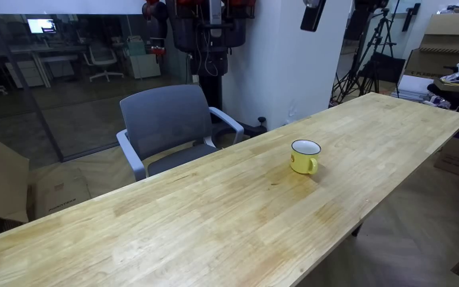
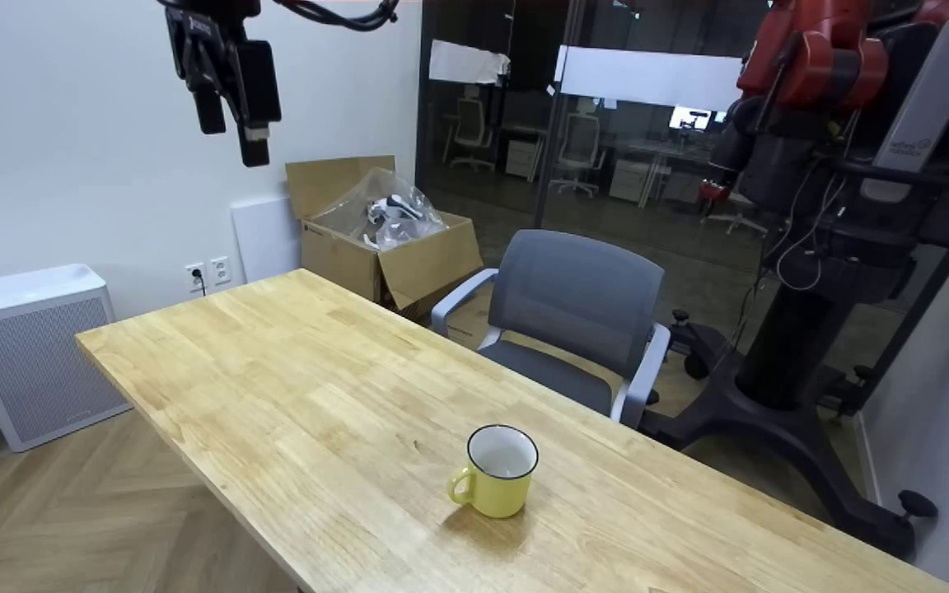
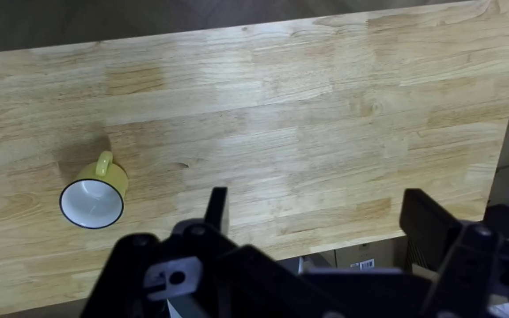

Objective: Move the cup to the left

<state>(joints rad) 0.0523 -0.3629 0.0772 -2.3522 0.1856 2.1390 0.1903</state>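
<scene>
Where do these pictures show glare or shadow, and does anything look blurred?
Wrist view: pale glare on the table, a soft shadow beside the cup near its handle, the tool slightly blurred; both exterior views: its shadow also near the handle.

Wrist view: gripper [image 3: 315,198] blurred, 5 o'clock, body cut by bottom edge. Table [image 3: 281,132] runs out of frame at 9 o'clock. In an exterior view: most of gripper lost beyond top edge, 1 o'clock; cup [image 1: 302,164], emblem [image 1: 292,158] at its 9 o'clock too small to read; monitor [image 1: 40,26], 10 o'clock, likewise. Chair [image 1: 165,119]: lower part hidden behind table in both exterior views. Black-and-red robot [image 2: 841,218] cut by top edge, 2 o'clock.
</scene>
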